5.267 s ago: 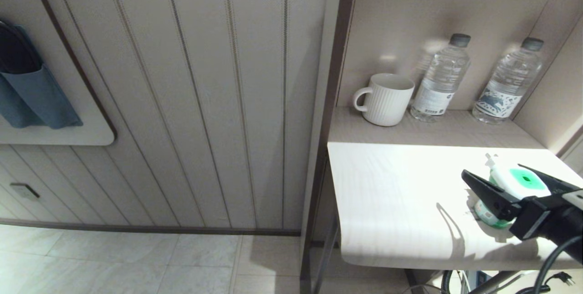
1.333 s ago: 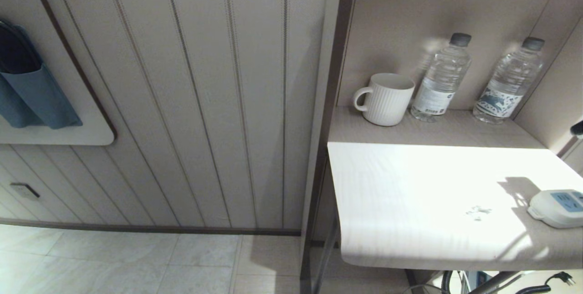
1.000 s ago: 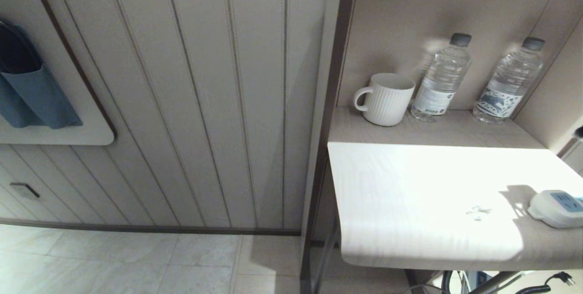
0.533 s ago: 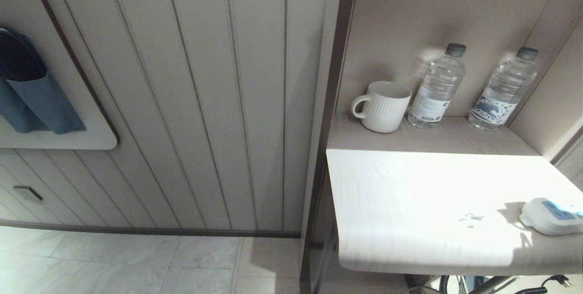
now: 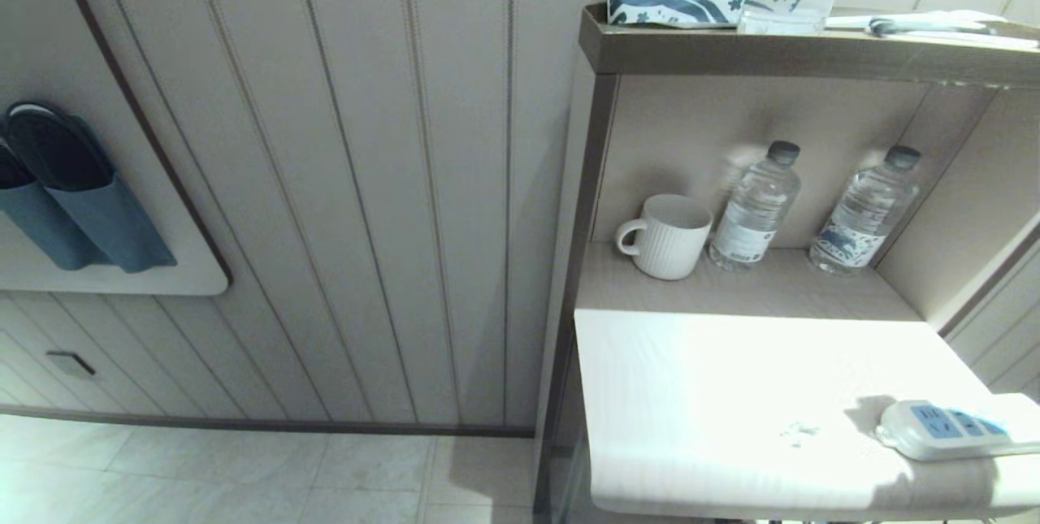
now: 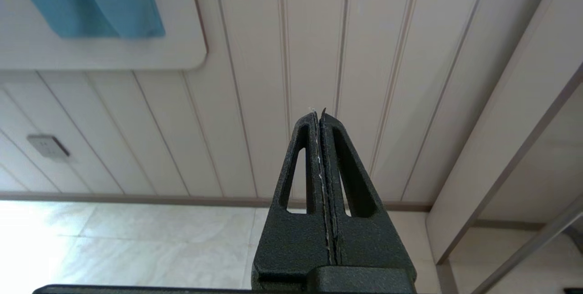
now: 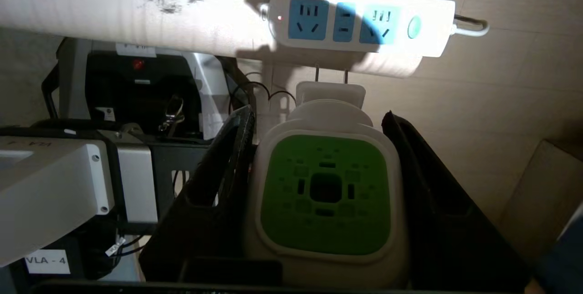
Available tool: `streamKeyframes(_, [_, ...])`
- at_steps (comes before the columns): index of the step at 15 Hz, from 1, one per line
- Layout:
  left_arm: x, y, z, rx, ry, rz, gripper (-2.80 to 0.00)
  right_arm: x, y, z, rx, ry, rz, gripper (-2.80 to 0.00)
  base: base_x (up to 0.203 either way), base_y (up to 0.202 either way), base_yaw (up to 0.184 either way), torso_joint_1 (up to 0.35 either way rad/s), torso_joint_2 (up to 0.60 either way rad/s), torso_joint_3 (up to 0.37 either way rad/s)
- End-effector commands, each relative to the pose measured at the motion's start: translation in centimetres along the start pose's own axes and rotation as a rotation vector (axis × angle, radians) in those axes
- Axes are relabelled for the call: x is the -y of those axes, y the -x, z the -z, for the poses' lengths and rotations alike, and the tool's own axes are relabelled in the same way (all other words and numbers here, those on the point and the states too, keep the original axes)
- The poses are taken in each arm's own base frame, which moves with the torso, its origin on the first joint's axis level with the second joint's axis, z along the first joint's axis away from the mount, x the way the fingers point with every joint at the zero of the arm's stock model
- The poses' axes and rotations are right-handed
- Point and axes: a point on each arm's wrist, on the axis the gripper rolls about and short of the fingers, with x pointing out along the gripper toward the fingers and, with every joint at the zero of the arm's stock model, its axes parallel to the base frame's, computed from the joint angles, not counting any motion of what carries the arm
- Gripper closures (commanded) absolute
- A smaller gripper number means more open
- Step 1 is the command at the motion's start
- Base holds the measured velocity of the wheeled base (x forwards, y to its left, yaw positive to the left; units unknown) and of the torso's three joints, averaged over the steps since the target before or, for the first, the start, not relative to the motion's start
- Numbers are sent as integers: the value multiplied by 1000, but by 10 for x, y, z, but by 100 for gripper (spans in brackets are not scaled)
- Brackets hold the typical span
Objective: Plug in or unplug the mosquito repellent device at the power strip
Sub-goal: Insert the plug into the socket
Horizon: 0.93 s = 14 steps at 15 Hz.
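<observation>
right gripper [image 7: 319,184] clamped on the mosquito repellent device [image 7: 325,193], prongs aimed toward the power strip [image 7: 360,20] on the table [image 5: 715,394] edge, well apart from it, so i can line up. left gripper [image 6: 321,121] fingers together, parked.

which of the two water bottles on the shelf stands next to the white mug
The bottle with the plain white label, right beside the mug; the other bottle with the blue-patterned label stands farther away.

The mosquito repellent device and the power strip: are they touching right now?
Apart. In the right wrist view the mosquito repellent device, clamped in the right gripper, has its prongs bare, short of the power strip.
</observation>
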Motion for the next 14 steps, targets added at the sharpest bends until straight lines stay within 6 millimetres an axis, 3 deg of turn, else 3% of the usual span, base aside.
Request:
streamKeyframes(1, [0,0,0,-1,0,0,0,4,-14,-5,-89,-8,-26,0,0,0,0,227,-501,-281])
streamKeyframes(5, [0,0,0,-1,0,0,0,6,-29,-7,-156,-26,-46,0,0,0,0,140,-304,-169])
streamKeyframes(14, [0,0,0,2,2,0,0,11,-81,-3,-240,-36,-60,0,0,0,0,6,-13,-6])
